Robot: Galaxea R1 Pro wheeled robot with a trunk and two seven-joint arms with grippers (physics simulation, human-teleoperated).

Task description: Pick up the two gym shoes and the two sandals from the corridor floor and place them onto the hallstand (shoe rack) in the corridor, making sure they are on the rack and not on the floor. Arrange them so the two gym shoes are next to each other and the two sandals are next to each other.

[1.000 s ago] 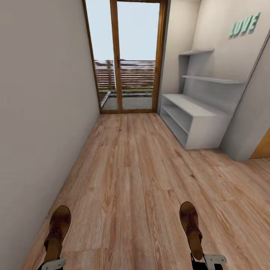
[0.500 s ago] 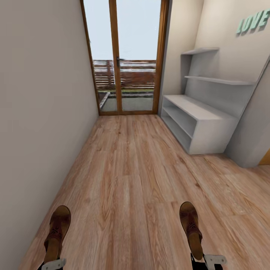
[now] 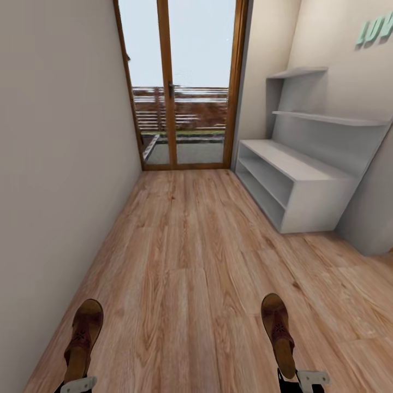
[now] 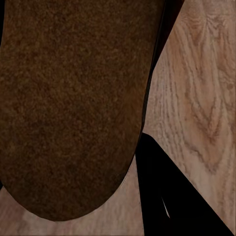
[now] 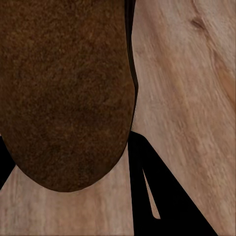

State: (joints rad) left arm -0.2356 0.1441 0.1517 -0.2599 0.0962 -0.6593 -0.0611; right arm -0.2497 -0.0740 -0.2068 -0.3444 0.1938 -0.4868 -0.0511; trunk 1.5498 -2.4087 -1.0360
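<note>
Near left, the left gripper [image 3: 76,385] is clamped on the heel of one sandal [image 3: 82,338]; near right, the right gripper [image 3: 303,380] grips the other sandal [image 3: 278,333]. Both look light, flat and flexible, so heel holds suit. The hallstand [image 3: 297,185] stands far right

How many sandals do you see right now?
2. One sandal is held in the left pincer near the wall; the other sandal is in the right pincer. Both rack tiers look empty.
</note>
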